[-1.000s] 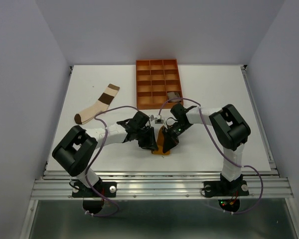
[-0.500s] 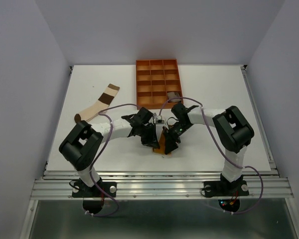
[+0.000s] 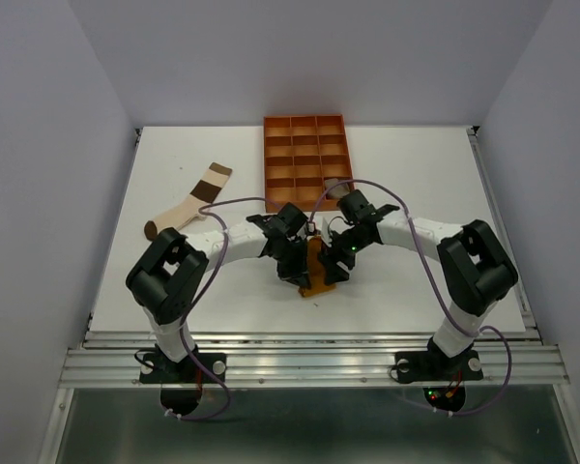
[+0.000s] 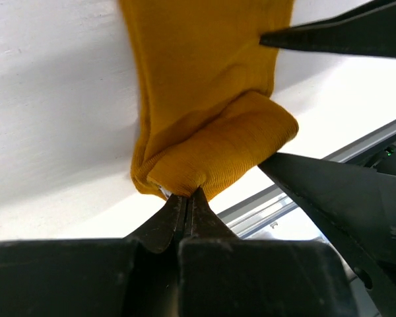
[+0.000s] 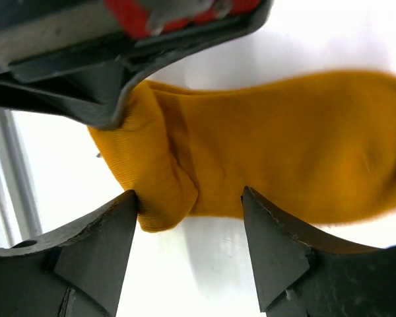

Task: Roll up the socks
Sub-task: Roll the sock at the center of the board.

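Mustard sock (image 3: 316, 277) lies on the table (image 3: 416, 164) just on the near side of the tray (image 3: 268, 164), its near end folded over itself. Left gripper (image 4: 186, 198) is pinched tight on that folded end, prob to pin the first turn so it can't spring flat. Right gripper (image 5: 188, 198) has jaws apart, straddling the fold w/o clamping; looks placed to take over the roll. Colour-blocked sock (image 3: 188, 203) lies flat, well left of the tray, unrolled. Tray's near-right compartment holds a greyish bundle, partly behind the right arm, can't tell what
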Controlling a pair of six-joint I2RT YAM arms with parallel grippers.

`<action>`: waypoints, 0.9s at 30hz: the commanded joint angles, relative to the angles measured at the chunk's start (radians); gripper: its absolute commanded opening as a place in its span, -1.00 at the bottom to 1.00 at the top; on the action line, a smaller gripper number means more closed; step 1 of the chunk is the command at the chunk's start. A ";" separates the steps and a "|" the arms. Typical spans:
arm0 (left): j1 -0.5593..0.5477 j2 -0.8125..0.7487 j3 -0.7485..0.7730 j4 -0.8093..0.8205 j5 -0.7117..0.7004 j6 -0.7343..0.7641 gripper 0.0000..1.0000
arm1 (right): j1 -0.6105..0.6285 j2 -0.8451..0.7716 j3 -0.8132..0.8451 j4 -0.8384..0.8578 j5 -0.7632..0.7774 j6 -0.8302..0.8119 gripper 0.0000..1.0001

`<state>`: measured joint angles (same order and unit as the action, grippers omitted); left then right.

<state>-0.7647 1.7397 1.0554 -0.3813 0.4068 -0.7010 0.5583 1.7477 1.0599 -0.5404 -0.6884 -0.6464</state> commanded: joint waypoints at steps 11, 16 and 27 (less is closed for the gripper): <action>-0.012 0.092 0.117 -0.162 -0.036 0.037 -1.00 | 0.009 -0.217 -0.107 0.115 0.026 -0.182 0.41; -0.004 0.092 0.115 -0.139 -0.008 0.018 -1.00 | 0.055 -0.309 -0.178 0.152 0.036 -0.266 0.41; -0.004 0.080 0.110 -0.143 -0.016 0.003 -1.00 | 0.146 -0.330 -0.181 0.106 0.087 -0.349 0.40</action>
<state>-0.7704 1.8191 1.1534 -0.4862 0.4049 -0.6960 0.6754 1.4525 0.8814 -0.4355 -0.6250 -0.9340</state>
